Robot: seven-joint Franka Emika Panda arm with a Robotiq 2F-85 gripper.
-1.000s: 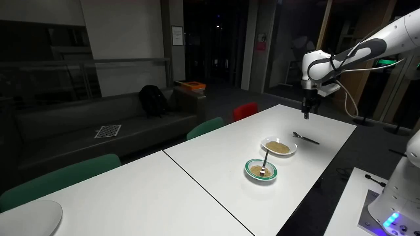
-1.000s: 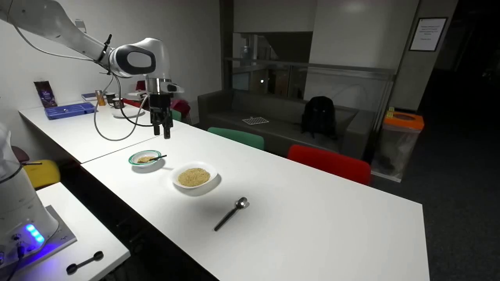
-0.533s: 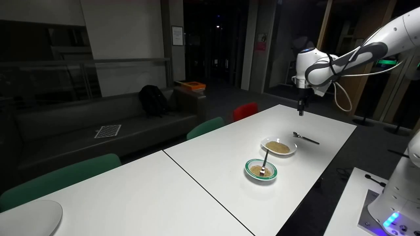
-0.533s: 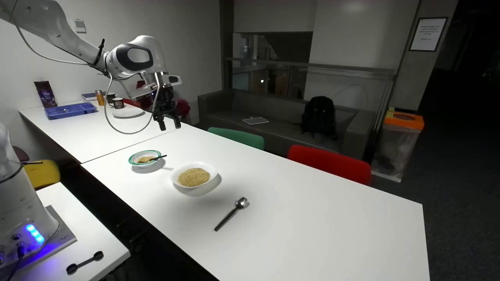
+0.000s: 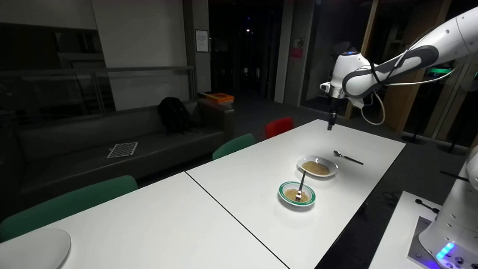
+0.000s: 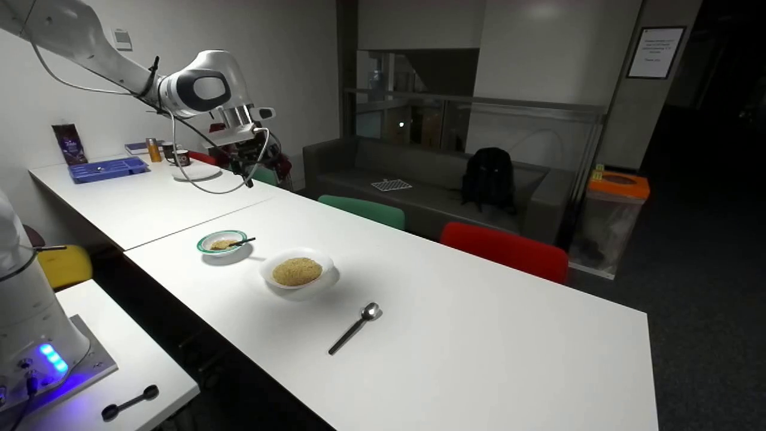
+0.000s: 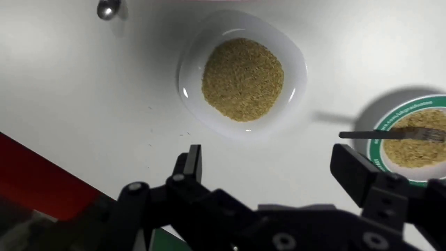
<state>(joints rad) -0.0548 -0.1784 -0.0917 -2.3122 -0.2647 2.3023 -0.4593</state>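
Above the white table [image 6: 479, 341]: robot gripper [image 7: 267, 157], jaws spread

Jaws wide apart, tabletop showing between them in the wrist view. Nearest: white bowl [image 7: 295, 69] on the table, mound of grain [image 7: 243, 80] inside, perhaps uncooked rice, too fine to be sure. Near it, apart: smaller green-rimmed bowl [image 7: 376, 151], similar grain; fork [image 7: 392, 134] inside, tines on the grain, handle past the rim. On the white bowl's opposite side: spoon [image 6: 352, 330], dark-handled, lying flat. Along one long edge: red chair [image 6: 504, 251], green chair [image 6: 362, 211]. Beyond: grey sofa [image 6: 431, 167], dark backpack [image 6: 489, 179] on the seat.
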